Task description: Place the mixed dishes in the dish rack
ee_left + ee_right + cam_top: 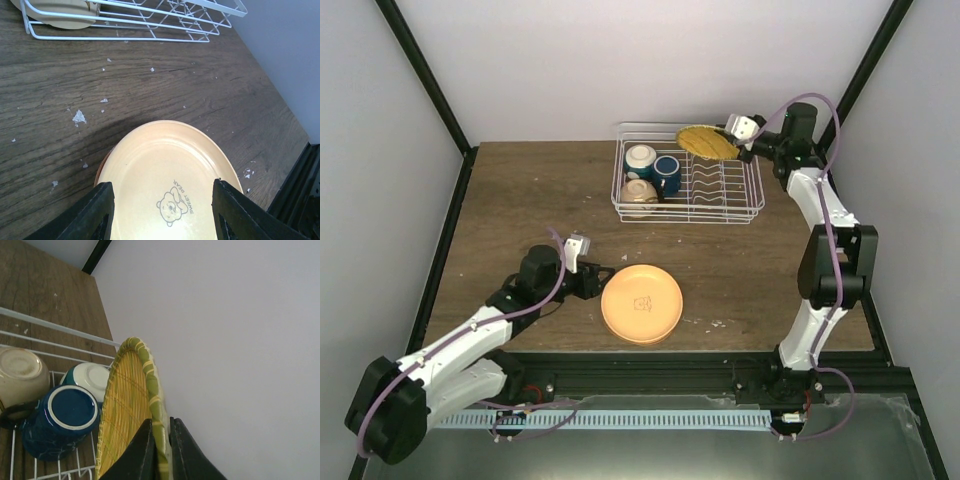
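The white wire dish rack (690, 217) stands at the back of the table. Inside its left end sit two bowls (641, 158) (639, 192) and a dark blue cup (667, 172), all upside down. My right gripper (161, 422) is shut on the green rim of a yellow woven-pattern plate (125, 400), which is held on edge above the rack's back right part (706, 142). A pale orange plate (641, 302) with a bear print lies flat near the front edge. My left gripper (162, 186) is open at its left rim, with the plate (165, 155) showing between the fingers.
White crumbs dot the wooden table (78, 117) between the plate and the rack (120, 39). A grey wall rises close behind the rack. Black frame posts stand at the table's back corners. The rack's right half holds bare upright prongs (720, 185).
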### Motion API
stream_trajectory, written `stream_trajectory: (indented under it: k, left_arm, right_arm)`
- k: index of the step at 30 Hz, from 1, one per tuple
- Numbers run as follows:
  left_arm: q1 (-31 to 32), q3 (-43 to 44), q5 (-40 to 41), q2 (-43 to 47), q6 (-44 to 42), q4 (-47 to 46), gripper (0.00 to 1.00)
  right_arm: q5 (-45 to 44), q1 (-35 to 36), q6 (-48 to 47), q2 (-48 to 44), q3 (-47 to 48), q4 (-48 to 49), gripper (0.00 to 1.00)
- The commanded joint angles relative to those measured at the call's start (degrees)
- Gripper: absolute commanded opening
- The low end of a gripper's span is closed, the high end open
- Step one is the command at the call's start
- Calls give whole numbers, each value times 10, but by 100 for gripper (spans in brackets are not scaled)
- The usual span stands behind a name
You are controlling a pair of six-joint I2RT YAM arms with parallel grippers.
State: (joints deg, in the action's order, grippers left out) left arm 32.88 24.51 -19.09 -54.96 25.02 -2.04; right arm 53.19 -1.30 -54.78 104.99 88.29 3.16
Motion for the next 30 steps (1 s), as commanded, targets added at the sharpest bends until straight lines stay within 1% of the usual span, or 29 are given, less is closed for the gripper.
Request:
stream_trajectory:
  k: [1,7,13,19,27,28,30]
  left_arm:
    - [0,4,2,12,-15,-5,56]
    - [0,7,9,4,-23,-6,56]
    - [1,-8,11,-10,-15,-44,56]
    - [0,-5,19,-31,-23,-44,56]
    - [0,4,21,-62,-28,-53,56]
    - [0,4,20,-66,-27,-54,56]
    - [0,4,20,-73,-24,-59,56]
  right_arm:
    - [33,-4,-96,19,58,-35,1]
    - [26,-7,-159,71,122,-94,1]
    - [8,-10,-203,112,154,-130,1]
    - [1,-12,-226,147,156,-150,1]
    - [-9,-13,-222,177,150,-133,1]
    - [-10,-13,-215,177,142,-122,2]
    - [-14,-14,-201,171,119,-88,10]
